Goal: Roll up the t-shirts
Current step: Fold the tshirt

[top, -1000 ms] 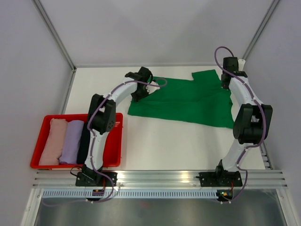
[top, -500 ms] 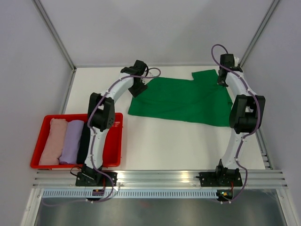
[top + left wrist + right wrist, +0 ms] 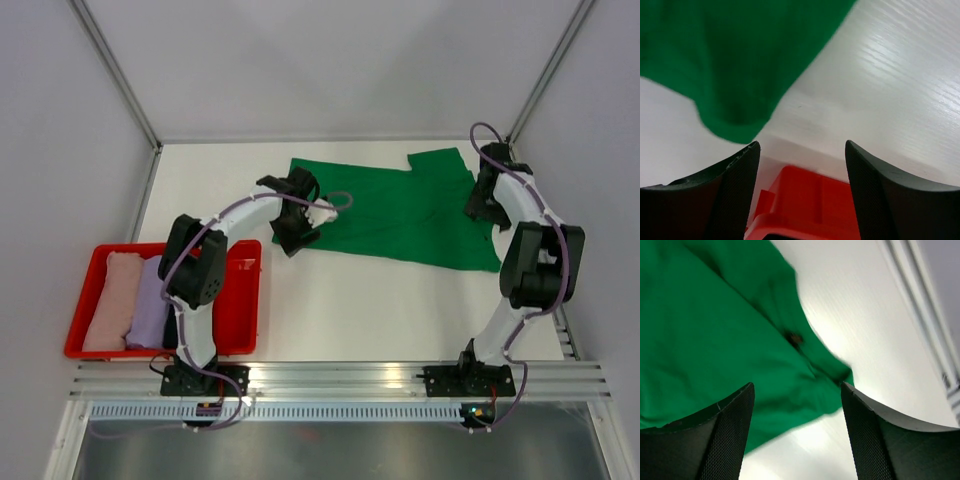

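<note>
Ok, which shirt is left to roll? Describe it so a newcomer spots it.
Look at the far half of the white table. The bright green t-shirt lies spread out there. It is the only one unrolled and the only green one; the other shirts sit rolled in the red tray at the left.

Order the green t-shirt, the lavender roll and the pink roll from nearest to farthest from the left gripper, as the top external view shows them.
1. Green t-shirt: spread at mid-table, its near left corner right by the left gripper.
2. Lavender roll: in the red tray, at the table's left.
3. Pink roll: in the same tray, farthest left.
</note>
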